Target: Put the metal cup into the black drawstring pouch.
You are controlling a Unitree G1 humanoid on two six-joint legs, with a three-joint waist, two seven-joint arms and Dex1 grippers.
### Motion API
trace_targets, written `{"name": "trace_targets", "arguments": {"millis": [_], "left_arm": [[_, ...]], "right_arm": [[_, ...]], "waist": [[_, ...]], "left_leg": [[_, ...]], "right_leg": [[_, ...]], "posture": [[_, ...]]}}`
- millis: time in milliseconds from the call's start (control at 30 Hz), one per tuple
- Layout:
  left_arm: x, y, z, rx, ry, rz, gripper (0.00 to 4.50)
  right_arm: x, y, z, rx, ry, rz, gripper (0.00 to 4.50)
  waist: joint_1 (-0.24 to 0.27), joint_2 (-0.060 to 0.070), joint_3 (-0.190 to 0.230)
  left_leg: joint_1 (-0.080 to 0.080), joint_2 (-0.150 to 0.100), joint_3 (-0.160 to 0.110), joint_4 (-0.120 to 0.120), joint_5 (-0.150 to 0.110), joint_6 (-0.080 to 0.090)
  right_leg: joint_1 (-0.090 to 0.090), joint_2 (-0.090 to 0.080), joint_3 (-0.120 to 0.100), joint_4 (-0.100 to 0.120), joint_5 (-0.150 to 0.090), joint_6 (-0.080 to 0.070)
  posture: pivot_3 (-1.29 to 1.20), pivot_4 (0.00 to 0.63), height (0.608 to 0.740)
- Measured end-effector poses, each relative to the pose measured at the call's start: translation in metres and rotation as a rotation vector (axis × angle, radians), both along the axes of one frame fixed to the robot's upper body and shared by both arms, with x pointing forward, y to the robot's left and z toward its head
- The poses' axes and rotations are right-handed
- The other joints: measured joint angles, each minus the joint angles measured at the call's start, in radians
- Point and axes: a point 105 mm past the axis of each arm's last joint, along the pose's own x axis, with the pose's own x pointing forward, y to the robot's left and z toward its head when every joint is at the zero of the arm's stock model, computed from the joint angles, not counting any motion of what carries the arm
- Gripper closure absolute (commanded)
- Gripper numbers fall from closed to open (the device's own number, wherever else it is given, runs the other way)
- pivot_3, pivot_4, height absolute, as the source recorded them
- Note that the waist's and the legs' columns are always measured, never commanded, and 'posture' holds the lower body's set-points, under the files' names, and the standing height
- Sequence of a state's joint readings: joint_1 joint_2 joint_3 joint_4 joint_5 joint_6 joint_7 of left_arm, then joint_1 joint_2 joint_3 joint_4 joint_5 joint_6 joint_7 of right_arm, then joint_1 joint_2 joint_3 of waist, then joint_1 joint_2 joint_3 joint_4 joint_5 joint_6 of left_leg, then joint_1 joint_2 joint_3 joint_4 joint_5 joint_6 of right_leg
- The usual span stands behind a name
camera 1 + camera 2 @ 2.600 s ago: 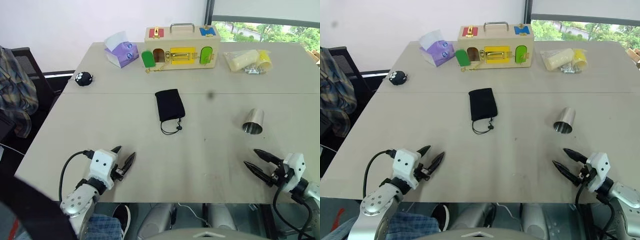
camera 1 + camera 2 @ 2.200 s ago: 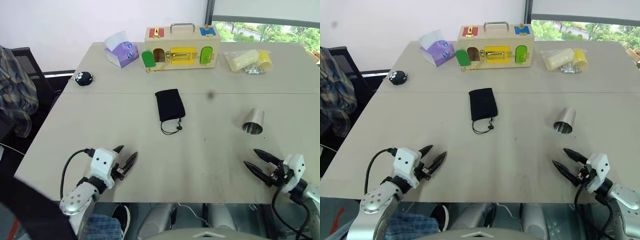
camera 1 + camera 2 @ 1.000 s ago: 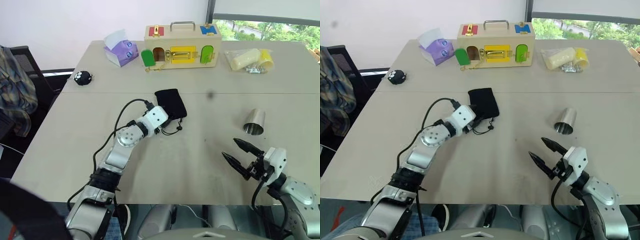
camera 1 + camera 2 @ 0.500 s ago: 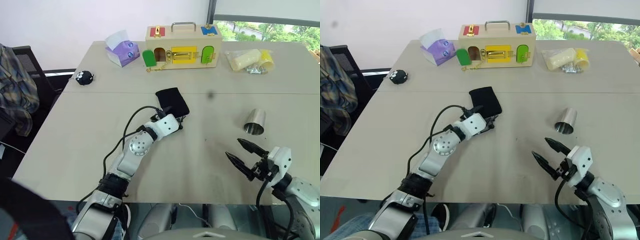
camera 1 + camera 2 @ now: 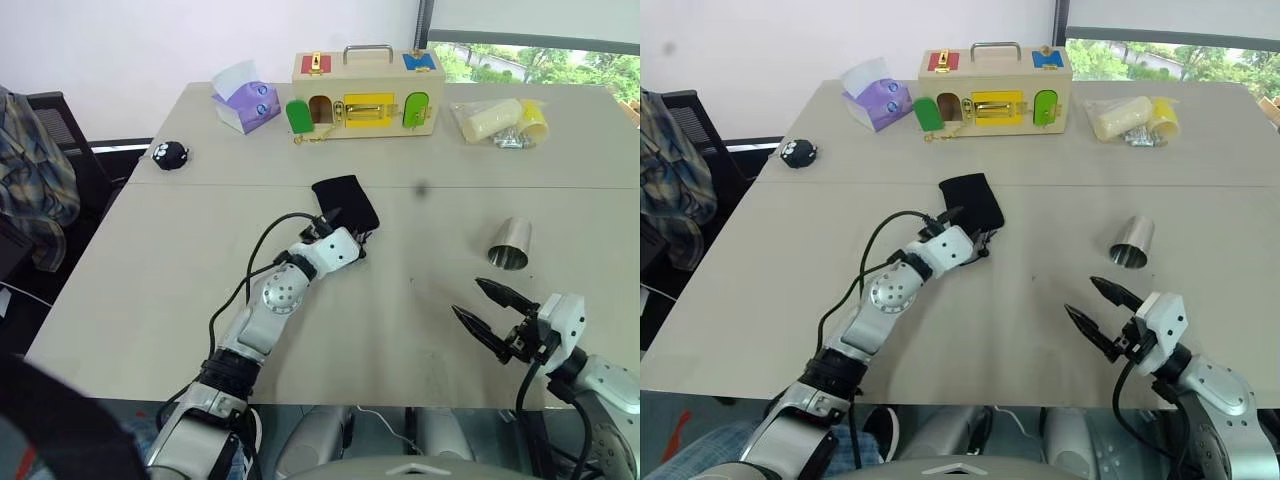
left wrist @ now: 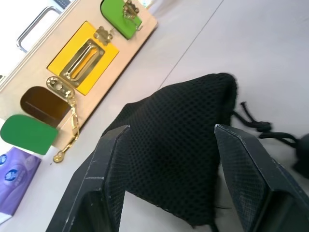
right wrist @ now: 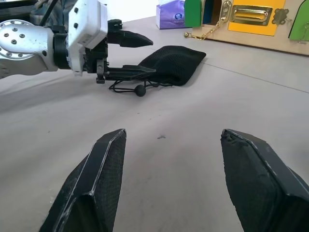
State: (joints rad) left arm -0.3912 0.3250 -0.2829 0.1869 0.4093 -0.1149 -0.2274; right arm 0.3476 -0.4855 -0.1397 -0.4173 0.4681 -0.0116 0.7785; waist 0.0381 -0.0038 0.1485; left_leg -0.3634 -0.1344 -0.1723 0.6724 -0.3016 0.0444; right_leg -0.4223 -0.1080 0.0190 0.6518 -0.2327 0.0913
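— Where was the metal cup [image 5: 508,244] at that moment?

— Lying on its side on the beige table [image 5: 150,280], over on the robot's right, its open mouth facing the near edge. Nothing touched it.

— And the black drawstring pouch [image 5: 347,203]?

— Flat near the middle of the table, well apart from the cup, with its cord and toggle [image 7: 140,90] trailing from the mouth end nearest the robot. The left gripper [image 5: 970,228] was right at that end, jaws spread wide, one finger over the fabric and one down by the cord. From the left wrist view the pouch sat between the two fingers [image 6: 108,159], but they had not closed on it.

— What about the other arm?

— The right gripper [image 5: 484,305] hung low over the near right part of the table, short of the cup, jaws parted and empty, pointing across toward the pouch.

— Anything else out there?

— Along the far edge, a wooden latch box [image 5: 365,94] with coloured doors, a purple tissue pack [image 5: 243,102] to its left, a clear bag of yellow items [image 5: 497,121] to its right. A small black round toy [image 5: 169,153] sat near the table's left edge.
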Motion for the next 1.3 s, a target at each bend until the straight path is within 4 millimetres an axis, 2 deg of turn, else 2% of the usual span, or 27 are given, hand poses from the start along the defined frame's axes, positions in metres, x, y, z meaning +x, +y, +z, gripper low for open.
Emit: {"name": "trace_targets", "arguments": {"millis": [133, 267, 667, 1300], "left_arm": [[0.003, 0.002, -0.005, 0.009, 0.018, 0.009, 1.7], [0.005, -0.001, -0.002, 0.021, 0.017, -0.01, 1.7], [0.001, -0.009, -0.006, 0.052, 0.026, -0.054, 1.7], [0.012, -0.004, -0.007, 0.039, 0.022, 0.008, 1.7]], "right_arm": [[0.001, 0.0, 0.001, 0.0, -0.006, -0.002, 1.35], [0.002, -0.001, 0.004, -0.001, -0.025, -0.004, 1.35], [0.001, -0.002, 0.002, 0.008, -0.029, -0.017, 1.35], [0.001, -0.008, 0.0, 0.005, -0.027, -0.058, 1.35]], "waist": [[0.0, 0.0, 0.0], [0.0, 0.0, 0.0], [0.0, 0.0, 0.0], [0.0, 0.0, 0.0]], "left_leg": [[0.0, 0.0, 0.0, 0.001, 0.0, 0.0], [0.0, 0.0, 0.0, 0.001, 0.0, 0.0], [0.0, 0.0, 0.0, 0.002, 0.0, 0.0], [0.0, 0.0, 0.001, 0.004, 0.0, 0.0]], "right_leg": [[0.0, 0.0, 0.0, 0.001, 0.0, 0.0], [0.0, 0.0, 0.0, 0.001, 0.0, 0.0], [0.0, 0.0, 0.0, 0.003, 0.0, 0.0], [0.0, 0.0, 0.001, 0.006, 0.0, 0.0]], "posture": [[0.0, 0.15, 0.71], [0.0, 0.15, 0.71], [0.0, 0.15, 0.71], [0.0, 0.15, 0.71]]}}
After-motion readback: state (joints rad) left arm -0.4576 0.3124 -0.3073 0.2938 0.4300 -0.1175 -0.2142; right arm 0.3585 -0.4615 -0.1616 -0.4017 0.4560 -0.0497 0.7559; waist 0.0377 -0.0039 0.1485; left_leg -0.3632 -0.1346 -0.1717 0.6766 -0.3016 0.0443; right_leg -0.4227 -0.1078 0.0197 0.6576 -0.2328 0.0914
